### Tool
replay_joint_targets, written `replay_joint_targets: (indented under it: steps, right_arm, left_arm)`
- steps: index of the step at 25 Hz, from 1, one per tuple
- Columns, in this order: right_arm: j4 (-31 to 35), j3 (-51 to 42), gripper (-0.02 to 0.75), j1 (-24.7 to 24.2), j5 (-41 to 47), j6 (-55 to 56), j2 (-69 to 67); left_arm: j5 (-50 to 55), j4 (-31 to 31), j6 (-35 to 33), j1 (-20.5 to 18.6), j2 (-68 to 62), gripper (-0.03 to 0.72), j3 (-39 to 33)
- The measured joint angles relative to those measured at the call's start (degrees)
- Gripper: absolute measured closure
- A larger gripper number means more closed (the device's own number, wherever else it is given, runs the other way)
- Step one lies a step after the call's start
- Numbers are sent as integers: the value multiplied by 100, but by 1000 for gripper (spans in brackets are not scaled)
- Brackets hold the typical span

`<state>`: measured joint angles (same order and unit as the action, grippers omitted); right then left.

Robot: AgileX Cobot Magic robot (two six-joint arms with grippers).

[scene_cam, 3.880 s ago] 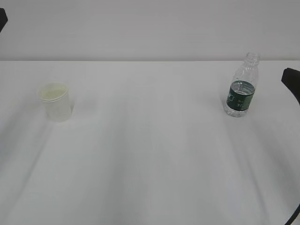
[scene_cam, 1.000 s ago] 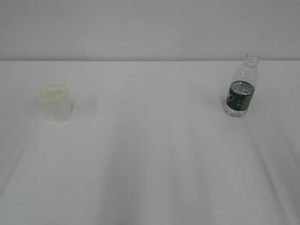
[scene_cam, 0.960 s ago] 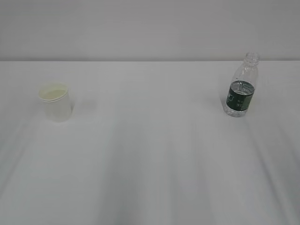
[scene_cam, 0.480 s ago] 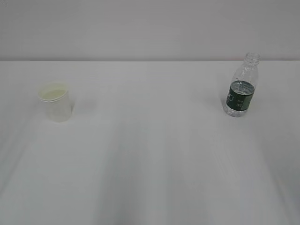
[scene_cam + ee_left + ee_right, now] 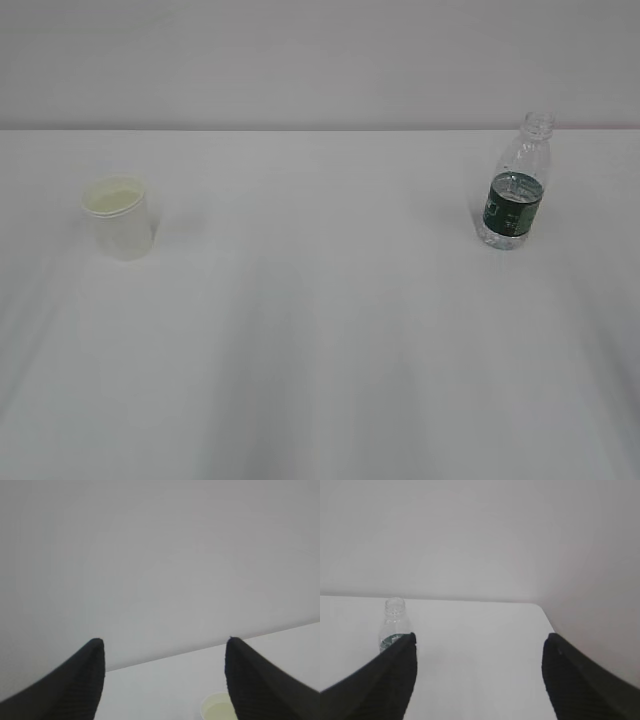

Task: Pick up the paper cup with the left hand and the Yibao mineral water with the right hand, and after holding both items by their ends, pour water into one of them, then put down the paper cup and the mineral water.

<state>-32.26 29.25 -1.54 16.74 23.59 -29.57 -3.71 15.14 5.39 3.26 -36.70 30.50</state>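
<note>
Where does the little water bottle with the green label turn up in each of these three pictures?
Exterior view: the Yibao mineral water stands upright at the right, far from the paper cup.
Left wrist view: not in it; only the cup's rim shows at the bottom.
Right wrist view: at lower left, partly behind a black finger.
Shared landmark: the white table.

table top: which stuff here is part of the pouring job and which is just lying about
Part of the job:
- small white tapered paper cup, upright, far left
- small clear ribbed plastic bottle with dark green label, upright, uncapped, far right
- left gripper, black fingers apart, empty
- right gripper, black fingers apart, empty

Just lying about:
- nothing; only the white table
</note>
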Motion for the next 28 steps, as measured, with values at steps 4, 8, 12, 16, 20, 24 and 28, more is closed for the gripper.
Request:
replay_joint_targets:
  steps: [4, 8, 12, 16, 20, 24, 28]
  right_arm:
    - [220, 269, 150, 0, 615, 0, 12]
    - [636, 367, 186, 0, 759, -340, 12]
    - [1178, 377, 198, 0, 870, -1344, 12]
    - [1826, 377, 199, 0, 892, -2227, 12]
    - [2393, 377, 200, 0, 906, -3076, 12]
    - [2775, 377, 200, 0, 906, -3465, 12]
    - [2945, 377, 200, 0, 906, -3521, 12]
  left_arm:
    - [0, 0, 0, 0, 0, 155, 0]
    - [0, 0, 0, 0, 0, 157, 0]
    - [0, 0, 0, 0, 0, 157, 0]
    - [13, 0, 0, 0, 0, 157, 0]
    - [16, 0, 0, 0, 0, 157, 0]
    - [39, 0, 0, 0, 0, 158, 0]
    - [199, -210, 0, 0, 0, 158, 0]
